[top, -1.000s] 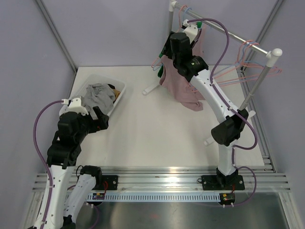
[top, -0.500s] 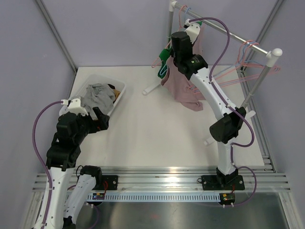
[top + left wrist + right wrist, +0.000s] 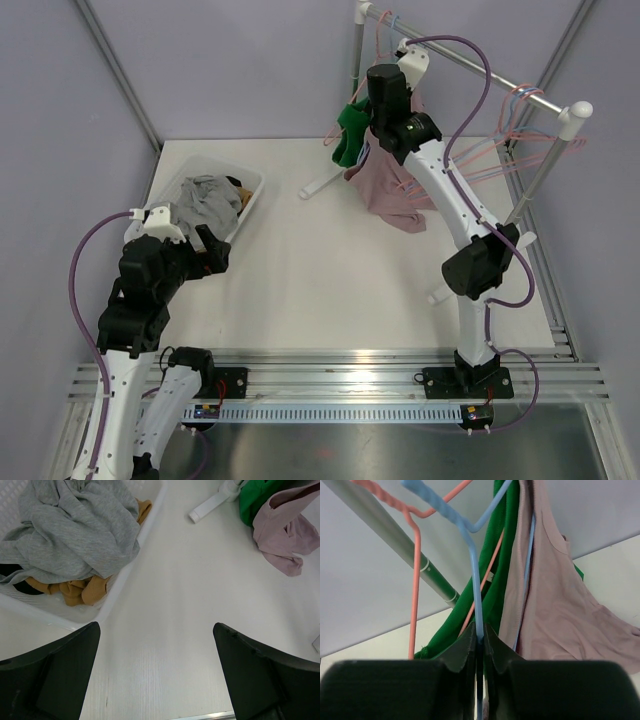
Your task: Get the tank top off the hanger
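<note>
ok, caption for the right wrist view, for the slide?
Right claw shut on the blue hanger, with the pink tank top and a green garment hanging beside it.

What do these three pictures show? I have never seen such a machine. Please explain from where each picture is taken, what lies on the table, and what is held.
These are two robot arms bolted at the near edge of a white table. The wide picture comes from a camera above and behind them. The other two come from a small camera on each wrist. On the table stand a white basket, holding a grey garment and other clothes, and a clothes rack. On the rack hang a pink tank top and a green garment. The left tool is open and holds nothing. The right tool is shut on the wire of a blue hanger.
</note>
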Robot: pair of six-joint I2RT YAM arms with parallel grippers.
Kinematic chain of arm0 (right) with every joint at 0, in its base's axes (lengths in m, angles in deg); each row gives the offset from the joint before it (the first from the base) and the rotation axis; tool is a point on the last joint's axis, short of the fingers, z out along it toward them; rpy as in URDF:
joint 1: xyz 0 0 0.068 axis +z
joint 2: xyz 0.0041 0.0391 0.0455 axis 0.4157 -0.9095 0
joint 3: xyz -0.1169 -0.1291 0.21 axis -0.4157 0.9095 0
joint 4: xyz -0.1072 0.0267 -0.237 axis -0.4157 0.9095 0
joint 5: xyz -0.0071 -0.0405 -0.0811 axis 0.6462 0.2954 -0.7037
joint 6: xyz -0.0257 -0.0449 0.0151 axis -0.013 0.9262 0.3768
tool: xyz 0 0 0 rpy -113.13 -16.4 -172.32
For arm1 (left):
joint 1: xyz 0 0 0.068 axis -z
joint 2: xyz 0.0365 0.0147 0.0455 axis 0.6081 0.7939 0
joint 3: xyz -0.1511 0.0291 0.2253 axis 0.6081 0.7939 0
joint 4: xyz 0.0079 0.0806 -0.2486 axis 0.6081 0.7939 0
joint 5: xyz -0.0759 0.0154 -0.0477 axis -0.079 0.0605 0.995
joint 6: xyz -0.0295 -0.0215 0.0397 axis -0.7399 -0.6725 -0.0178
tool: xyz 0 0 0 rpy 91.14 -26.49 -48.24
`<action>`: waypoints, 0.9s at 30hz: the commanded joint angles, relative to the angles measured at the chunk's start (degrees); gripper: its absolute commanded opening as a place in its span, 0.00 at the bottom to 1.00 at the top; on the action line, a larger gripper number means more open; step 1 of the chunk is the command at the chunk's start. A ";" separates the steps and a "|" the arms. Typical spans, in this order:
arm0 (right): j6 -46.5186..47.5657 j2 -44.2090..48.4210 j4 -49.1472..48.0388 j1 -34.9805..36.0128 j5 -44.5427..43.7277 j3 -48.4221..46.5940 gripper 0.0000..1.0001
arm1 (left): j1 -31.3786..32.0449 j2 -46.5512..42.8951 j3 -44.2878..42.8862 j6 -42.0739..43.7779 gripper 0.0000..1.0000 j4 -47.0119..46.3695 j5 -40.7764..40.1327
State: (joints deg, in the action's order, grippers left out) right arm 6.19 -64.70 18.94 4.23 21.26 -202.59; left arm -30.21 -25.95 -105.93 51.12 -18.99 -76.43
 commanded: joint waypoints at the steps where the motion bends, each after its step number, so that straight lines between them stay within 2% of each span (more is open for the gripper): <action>1: -0.43 1.91 -1.39 -0.85 -2.93 1.33 0.12 | 0.23 -0.28 0.00 0.77 0.99 -3.28 1.50; 2: -0.52 2.26 -1.74 -0.85 -2.93 2.12 0.11 | 0.23 -0.19 0.09 0.77 0.99 -3.28 1.67; 4: -0.61 3.32 -2.00 -0.85 -3.28 2.39 0.03 | 0.23 -0.10 0.01 0.86 0.99 -3.28 1.68; 6: -0.61 4.02 -2.18 -0.85 -3.28 2.30 0.00 | 0.23 -0.10 0.09 0.86 0.99 -3.28 1.76; 27: 1.85 12.81 -2.36 -0.32 -5.74 1.51 0.00 | 0.23 0.07 0.36 0.77 0.99 -3.37 1.94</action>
State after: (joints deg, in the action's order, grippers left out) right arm 7.24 -56.16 18.94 3.82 18.57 -199.66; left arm -30.21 -25.95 -105.93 51.19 -18.99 -75.90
